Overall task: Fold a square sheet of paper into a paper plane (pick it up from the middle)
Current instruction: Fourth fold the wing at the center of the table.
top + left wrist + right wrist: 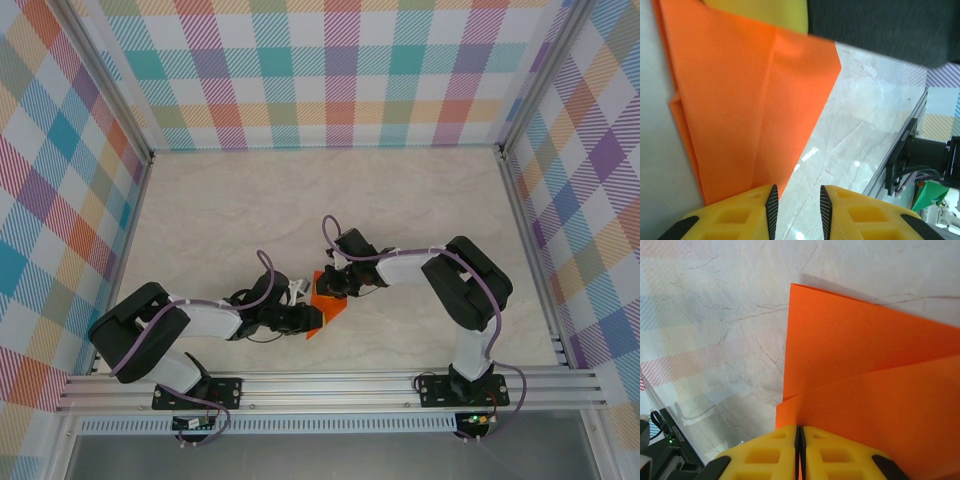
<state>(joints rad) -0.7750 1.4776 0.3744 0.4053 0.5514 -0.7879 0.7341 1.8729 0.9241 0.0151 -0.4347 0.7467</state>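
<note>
**Orange Sheet Caught Mid-Fold**

Finds the orange sheet (pixel 326 300) part-folded on the pale marble table (pixel 250 210), near the front middle, between the two arms' tips. Shows the right gripper (pixel 799 440) with yellow jaws pressed together on top of the folded paper. Shows the left gripper (pixel 796 210) at the sheet's slanting edge, jaws parted, bare tabletop between them.

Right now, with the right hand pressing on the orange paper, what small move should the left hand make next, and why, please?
Probably ease the left hand sideways onto the orange paper and close. It is open, the paper's corner lying beside its gap, not in it, while the right hand is shut on top of a folded layer, steadying the sheet for a grip.
</note>
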